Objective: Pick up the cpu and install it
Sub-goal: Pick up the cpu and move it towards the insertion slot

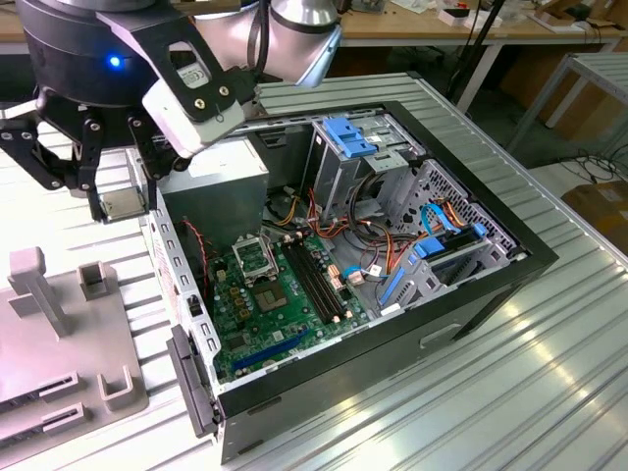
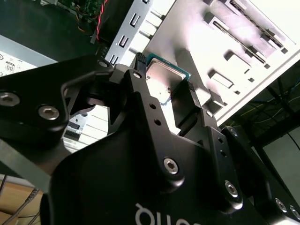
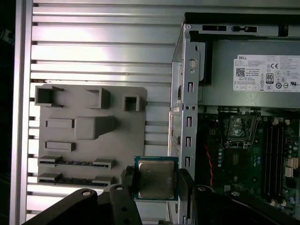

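Cpu point(image 3: 155, 179): one, silver-grey top, clamped between the two fingers of the one gripper point(image 1: 123, 201), held off the surface point(image 1: 510, 392) between one grey tray point(image 3: 89, 150) and one open case point(image 1: 491, 285). Inside the case: one motherboard point(image 1: 257, 324), one socket point(image 3: 240, 127).

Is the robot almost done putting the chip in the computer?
Partway. Picking up is done: the gripper holds the cpu up near the grey tray, outside the case. Left: it is not yet in the socket on the motherboard.
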Controlling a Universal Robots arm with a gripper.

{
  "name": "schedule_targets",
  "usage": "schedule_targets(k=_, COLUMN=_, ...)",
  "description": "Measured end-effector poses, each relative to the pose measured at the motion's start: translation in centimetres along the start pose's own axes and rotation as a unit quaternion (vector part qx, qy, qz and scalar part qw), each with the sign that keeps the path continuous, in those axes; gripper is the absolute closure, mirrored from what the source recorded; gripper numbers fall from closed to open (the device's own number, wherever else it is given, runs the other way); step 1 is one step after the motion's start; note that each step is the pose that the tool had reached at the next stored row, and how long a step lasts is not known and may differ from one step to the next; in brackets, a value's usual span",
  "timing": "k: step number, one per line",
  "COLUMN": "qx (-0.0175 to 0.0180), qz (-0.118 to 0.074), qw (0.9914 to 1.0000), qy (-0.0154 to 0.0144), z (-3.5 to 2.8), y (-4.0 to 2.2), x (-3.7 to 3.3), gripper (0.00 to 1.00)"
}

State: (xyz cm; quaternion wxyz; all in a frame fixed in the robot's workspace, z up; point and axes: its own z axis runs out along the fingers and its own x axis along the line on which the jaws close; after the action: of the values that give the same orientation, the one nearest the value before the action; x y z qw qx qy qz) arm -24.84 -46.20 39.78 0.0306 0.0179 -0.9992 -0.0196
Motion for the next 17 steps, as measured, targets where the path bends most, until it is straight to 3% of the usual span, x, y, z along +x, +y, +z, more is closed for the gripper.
schedule_targets(k=17, qx=0.0000, qz=0.000, qw=1.00000, qy=0.0000, z=-0.09, y=-0.10, x=-2.91, gripper=0.53)
